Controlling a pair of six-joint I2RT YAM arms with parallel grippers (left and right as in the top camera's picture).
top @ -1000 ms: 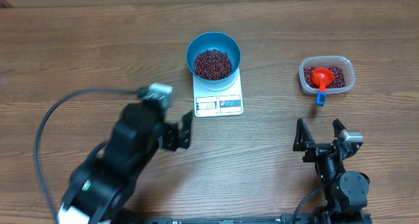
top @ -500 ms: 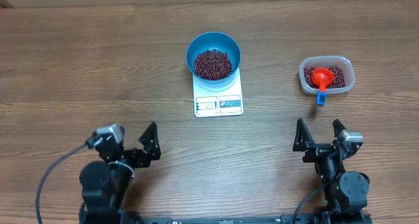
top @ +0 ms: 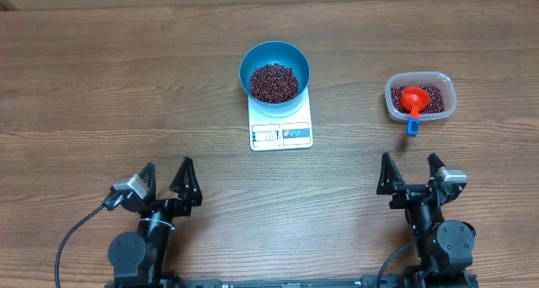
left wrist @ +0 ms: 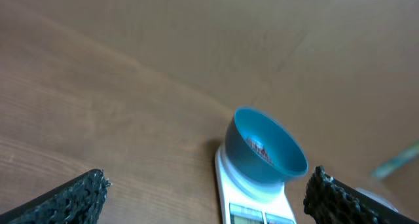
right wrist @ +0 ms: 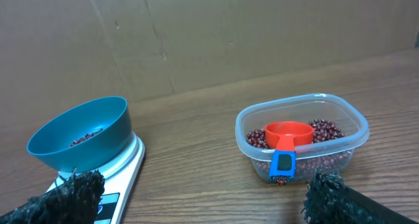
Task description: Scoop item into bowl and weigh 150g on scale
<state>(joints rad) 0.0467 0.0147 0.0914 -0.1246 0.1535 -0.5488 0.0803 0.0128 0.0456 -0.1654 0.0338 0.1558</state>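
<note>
1. Overhead view:
   - The left tool point(top: 167, 177) has moved. A second ago its arm reached out over the counter point(top: 101, 69) toward the scale's near left corner; now it sits pulled back at the near edge, level with the right tool point(top: 411, 174).
   - The right tool has not shifted, and nothing else has moved.
   - Both tools have their jaws spread wide and grip nothing.
   - Counted: two tools, one blue bowl point(top: 246, 67), one white scale point(top: 282, 134), one clear tub point(top: 392, 104), one red scoop point(top: 413, 97).
   - The bowl stands on the far part of the scale, mid-counter, with a heap of dark red beans point(top: 274, 82) inside.
   - A second lot of beans lies in the tub, well to the right. The scoop rests on them, its blue-tipped handle hanging over the near rim.

2. Left wrist view (blurred):
   - Two dark fingers point(left wrist: 72, 201) stand far apart at the lower corners with nothing gripped between them.
   - One bowl point(left wrist: 243, 164) sits on one scale point(left wrist: 224, 185) ahead and to the right, with a few beans point(left wrist: 258, 147) visible inside.

3. Right wrist view:
   - Two fingers point(right wrist: 72, 196) are parted to the frame's edges, holding nothing.
   - The bowl point(right wrist: 98, 153) on the scale point(right wrist: 129, 168) is at the left, beans point(right wrist: 87, 138) showing inside.
   - One tub point(right wrist: 348, 152) is at the right, with one scoop point(right wrist: 288, 135) bedded in its beans.
</note>
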